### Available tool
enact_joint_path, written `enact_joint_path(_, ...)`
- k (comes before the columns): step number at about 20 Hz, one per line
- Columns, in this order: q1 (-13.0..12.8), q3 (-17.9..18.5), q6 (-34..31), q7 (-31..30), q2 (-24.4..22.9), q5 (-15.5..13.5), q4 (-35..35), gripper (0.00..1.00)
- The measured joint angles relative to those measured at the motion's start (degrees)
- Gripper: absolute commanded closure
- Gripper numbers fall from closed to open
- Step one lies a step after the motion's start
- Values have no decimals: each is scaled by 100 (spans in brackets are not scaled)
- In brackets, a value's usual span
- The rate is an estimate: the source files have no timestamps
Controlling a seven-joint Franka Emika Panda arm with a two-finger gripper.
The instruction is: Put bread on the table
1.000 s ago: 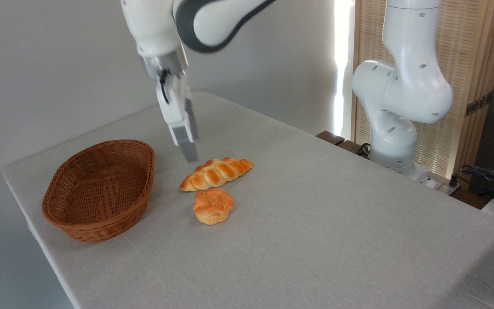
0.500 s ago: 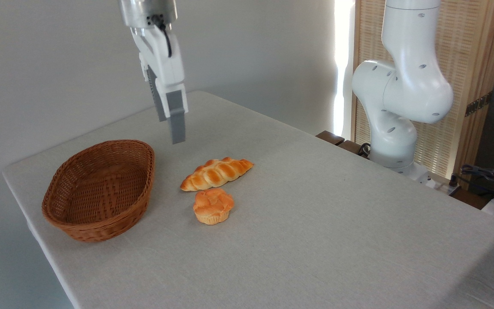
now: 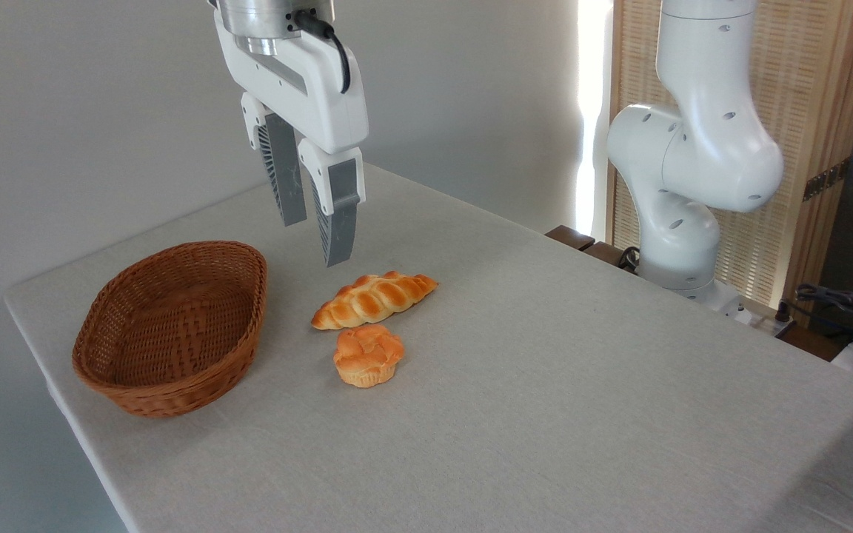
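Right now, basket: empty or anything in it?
Empty. The basket shows only bare weave inside; the bread and the bun lie on the table beside it.

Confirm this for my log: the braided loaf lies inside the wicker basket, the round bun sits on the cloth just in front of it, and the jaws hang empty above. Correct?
Not quite. The camera view shows the braided loaf lying on the table cloth, to the right of the wicker basket, which holds nothing. The rest stands: the round bun sits on the cloth just in front of the loaf, and the gripper hangs empty above.
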Motion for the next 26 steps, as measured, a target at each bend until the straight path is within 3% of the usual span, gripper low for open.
enact_joint_path(14, 69, -35, -135, -352, 41, 10, 21, 0)
enact_joint_path(20, 66, -119, -273, -352, 47, 414, 27, 0)
enact_joint_path(26, 67, -179, -276, -352, 49, 451, 30, 0)
